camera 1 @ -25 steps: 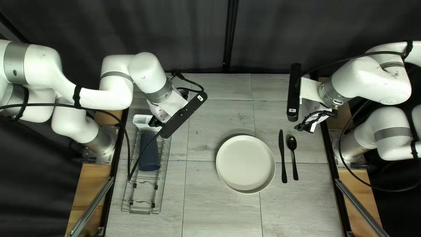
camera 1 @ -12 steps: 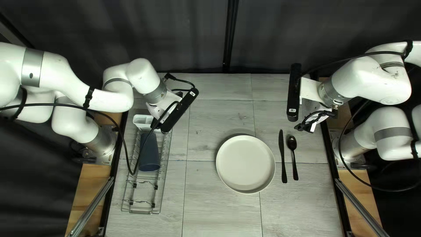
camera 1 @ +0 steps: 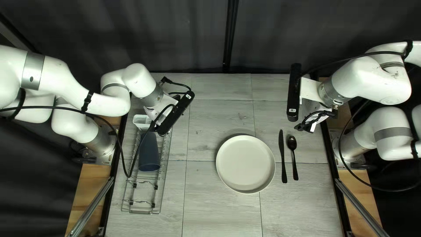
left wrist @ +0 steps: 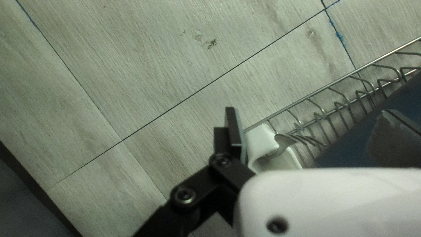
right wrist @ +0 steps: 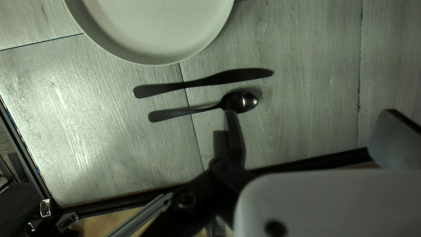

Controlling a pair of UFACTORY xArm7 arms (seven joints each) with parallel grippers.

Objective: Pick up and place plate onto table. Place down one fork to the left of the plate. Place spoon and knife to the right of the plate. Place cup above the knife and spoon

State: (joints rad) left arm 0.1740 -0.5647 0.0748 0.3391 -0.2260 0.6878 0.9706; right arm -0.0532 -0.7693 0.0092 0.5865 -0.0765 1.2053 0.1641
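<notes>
In the top left view, my left gripper [camera 1: 175, 113] is over the far end of the rack, near the white holder [camera 1: 141, 120] and dark blue cup [camera 1: 149, 153]. My left gripper [left wrist: 313, 131] stands open in its wrist view, one finger beside the white holder [left wrist: 262, 142], the other over the cup [left wrist: 351, 140]. My right gripper [camera 1: 294, 93] is beyond the knife [camera 1: 282, 153] and spoon [camera 1: 292, 151]; its wrist view shows my right gripper [right wrist: 313, 131] open and empty, one finger overlapping the bowl of the spoon [right wrist: 239, 102]. The plate [camera 1: 245, 164] lies left of the knife. No fork is visible.
The wire rack [camera 1: 162, 188] stands along the table's left side and holds the cup, which lies on its side. A black cable [camera 1: 125, 153] from my left arm hangs across the rack. Black rails edge the table on both sides.
My left gripper has moved slightly down in the top left view, and its mount has turned steeper. My right arm, plate, knife and spoon are unchanged.
</notes>
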